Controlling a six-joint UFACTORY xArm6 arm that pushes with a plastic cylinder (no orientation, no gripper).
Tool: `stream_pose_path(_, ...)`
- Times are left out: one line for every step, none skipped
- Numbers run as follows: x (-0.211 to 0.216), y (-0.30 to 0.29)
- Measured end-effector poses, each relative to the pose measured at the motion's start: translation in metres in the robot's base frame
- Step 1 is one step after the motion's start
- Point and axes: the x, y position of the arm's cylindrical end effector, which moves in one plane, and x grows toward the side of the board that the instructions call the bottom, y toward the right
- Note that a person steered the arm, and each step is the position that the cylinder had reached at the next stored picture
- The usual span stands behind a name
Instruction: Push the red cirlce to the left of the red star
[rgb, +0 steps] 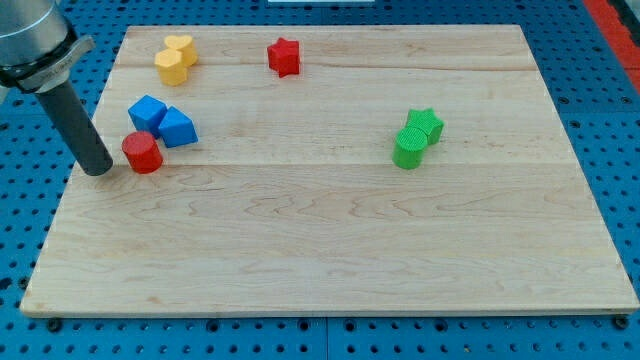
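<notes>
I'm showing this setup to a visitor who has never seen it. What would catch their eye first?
Probably the dark rod reaching in from the view's top left, my tip resting just left of the red circle, too close to tell if they touch. Next, the bright clusters: two blue blocks above the circle, yellow blocks near the top left, green blocks right of centre. The red star stands alone at the top.
</notes>
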Motion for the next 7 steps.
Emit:
stream_pose_path(-0.002, 0.004)
stream_pose_path(-0.007, 0.052)
stream_pose_path(-0.018, 0.105)
stream_pose_path(-0.035, 0.14)
stream_pose_path(-0.058, 0.166)
stream_pose_path(-0.113, 0.164)
stream_pose_path(-0.131, 0.165)
